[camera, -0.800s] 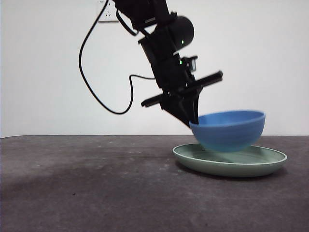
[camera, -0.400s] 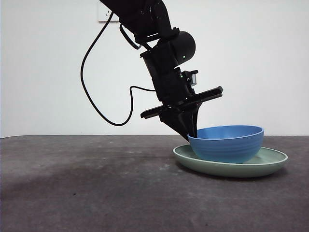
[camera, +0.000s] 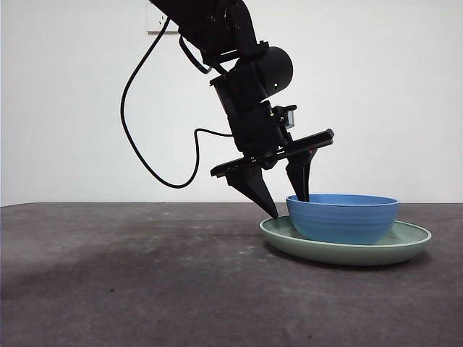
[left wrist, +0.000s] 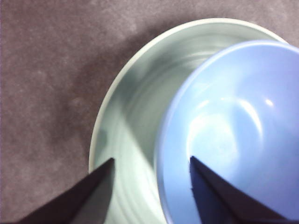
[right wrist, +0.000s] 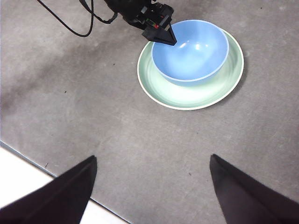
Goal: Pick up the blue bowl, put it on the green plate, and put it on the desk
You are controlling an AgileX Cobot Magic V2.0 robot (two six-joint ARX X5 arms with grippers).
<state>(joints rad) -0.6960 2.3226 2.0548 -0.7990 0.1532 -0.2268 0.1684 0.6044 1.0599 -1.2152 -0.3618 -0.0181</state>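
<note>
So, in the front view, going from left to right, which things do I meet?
Hanging black cable → left gripper, jaws open astride the bowl's near rim → blue bowl, sitting in the green plate, whose rim reaches farthest right.

The left gripper (camera: 288,204) has released the blue bowl (camera: 343,218).

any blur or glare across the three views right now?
Front view: sharp; blue bowl on green plate crisp, left gripper dark against the bright wall. Left wrist view: soft, out of focus up close, glare spots inside the bowl. Right wrist view: sharp; small highlights in the bowl, soft shadows on the desk.
</note>
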